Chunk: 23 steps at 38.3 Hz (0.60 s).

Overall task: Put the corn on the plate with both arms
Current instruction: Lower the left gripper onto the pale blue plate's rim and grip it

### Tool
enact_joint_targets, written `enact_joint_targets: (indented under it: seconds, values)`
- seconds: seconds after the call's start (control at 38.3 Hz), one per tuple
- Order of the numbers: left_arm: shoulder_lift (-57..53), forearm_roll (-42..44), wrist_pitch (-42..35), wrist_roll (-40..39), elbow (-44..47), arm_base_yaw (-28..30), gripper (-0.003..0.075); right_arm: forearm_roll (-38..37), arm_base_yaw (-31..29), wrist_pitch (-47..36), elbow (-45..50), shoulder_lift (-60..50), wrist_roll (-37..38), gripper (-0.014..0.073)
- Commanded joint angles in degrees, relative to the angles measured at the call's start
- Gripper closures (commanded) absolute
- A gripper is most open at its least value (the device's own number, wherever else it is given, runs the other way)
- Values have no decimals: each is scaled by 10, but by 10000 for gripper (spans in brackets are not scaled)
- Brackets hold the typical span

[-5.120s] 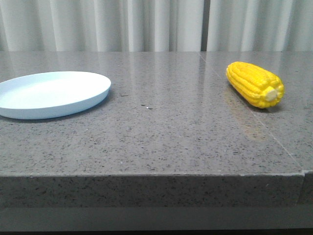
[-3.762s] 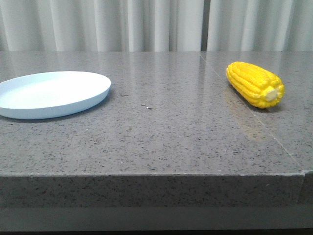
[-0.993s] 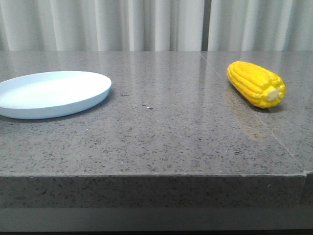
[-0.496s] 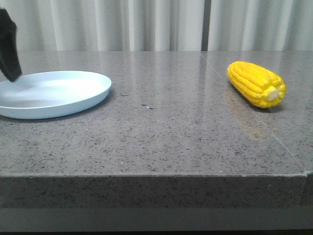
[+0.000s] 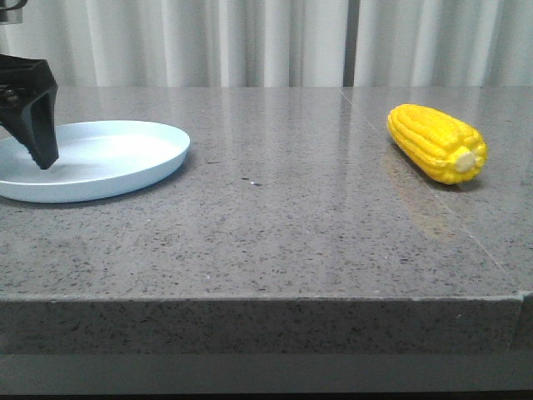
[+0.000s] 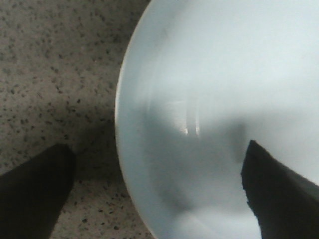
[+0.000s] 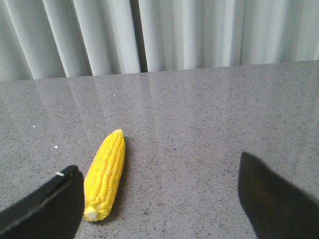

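Note:
The yellow corn (image 5: 435, 143) lies on the grey stone table at the right, its cream stub end toward the front. The pale blue plate (image 5: 125, 171) sits at the left, empty. My left gripper (image 6: 157, 194) is open and hangs low over the plate's edge, one finger over the plate and one over the table. One of its black fingers (image 5: 37, 117) shows in the front view over the plate's left part. My right gripper (image 7: 157, 199) is open and empty above the table, with the corn (image 7: 104, 172) just ahead of its one finger. It does not show in the front view.
The table's front edge (image 5: 250, 298) runs across the front view. A seam (image 5: 466, 237) in the stone runs under and in front of the corn. Pale curtains (image 5: 266, 42) hang behind the table.
My left gripper has come into the front view from the left and moved down and right over the plate. The corn and the plate have not moved.

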Motion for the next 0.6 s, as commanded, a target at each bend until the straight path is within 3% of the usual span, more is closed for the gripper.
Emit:
enact_joint_targets:
  seconds: [0.0,0.39,0.57]
  values:
    - [-20,-8,-11,-4,-18,-5,199,-1,-4,-48,-20,8,-3,-53]
    - [-20,-8,-11,-4,-18,-5,741,-1,-4,-48,-20,8,-3,-53]
    - [-20,-8,-13,-4,-18,-5,741,-1,-4,-48,-20,8,-3,-53]
